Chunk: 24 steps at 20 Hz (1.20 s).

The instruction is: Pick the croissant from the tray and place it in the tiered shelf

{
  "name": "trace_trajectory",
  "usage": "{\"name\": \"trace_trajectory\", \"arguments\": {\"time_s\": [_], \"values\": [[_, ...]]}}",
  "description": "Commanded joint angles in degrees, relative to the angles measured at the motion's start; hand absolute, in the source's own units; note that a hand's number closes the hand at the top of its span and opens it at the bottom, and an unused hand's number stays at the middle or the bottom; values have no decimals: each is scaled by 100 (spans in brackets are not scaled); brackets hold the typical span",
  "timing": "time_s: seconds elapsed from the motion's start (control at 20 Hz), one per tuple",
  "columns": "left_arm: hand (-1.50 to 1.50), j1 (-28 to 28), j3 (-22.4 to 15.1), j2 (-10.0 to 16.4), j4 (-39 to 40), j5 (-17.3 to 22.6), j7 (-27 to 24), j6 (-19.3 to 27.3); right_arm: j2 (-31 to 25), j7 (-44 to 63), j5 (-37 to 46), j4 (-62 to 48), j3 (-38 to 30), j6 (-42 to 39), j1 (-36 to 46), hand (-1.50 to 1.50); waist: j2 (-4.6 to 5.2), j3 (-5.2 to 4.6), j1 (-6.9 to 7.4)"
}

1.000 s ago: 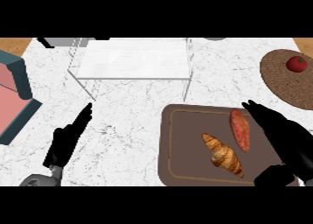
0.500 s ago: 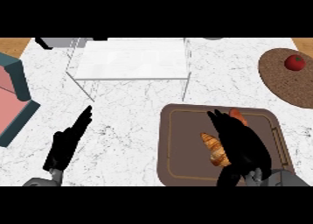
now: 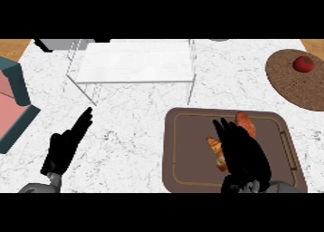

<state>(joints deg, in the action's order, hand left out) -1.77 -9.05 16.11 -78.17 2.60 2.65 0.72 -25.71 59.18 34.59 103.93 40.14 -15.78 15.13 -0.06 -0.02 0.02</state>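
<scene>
A brown tray lies on the marble counter at the lower right. On it the golden croissant shows only along its left side, because my right hand lies over it with fingers stretched forward, open. Just beyond the fingertips an orange-red elongated food rests on the tray. The white tiered shelf stands at the upper middle, close to the tray. My left hand rests open at the lower left, fingers pointing up and away, holding nothing.
A round cork board with a red fruit sits at the upper right. A teal-rimmed pink object lies at the left edge. Bare marble runs between the shelf and the tray.
My right hand has slid left from the tray's right edge to lie over the croissant, hiding most of it. The left hand has stayed put.
</scene>
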Motion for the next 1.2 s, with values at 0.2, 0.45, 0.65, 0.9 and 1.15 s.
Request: {"name": "trace_trajectory", "arguments": {"time_s": [0.2,0.45,0.65,0.9,1.15], "values": [[0,-161,183,-89,556,-78,-327,-256,164,238,482,-175,-285,-558,-79,-150,9,-2,-20],[0,81,117,-198,-249,-256,203,-7,229,-149,956,-501,-203,-427,-496,-150,-1,3,3],[0,281,214,-199,-171,-324,19,-174,669,-309,1253,-993,-463,-519,-290,-150,2,2,20],[0,24,300,-471,228,-486,-226,-210,864,-692,1560,-1127,-673,-708,-456,-150,5,1,-2],[0,105,558,-269,-138,-372,10,-589,1042,-1437,1827,-1877,-1180,-506,-207,-150,6,2,14]]}}
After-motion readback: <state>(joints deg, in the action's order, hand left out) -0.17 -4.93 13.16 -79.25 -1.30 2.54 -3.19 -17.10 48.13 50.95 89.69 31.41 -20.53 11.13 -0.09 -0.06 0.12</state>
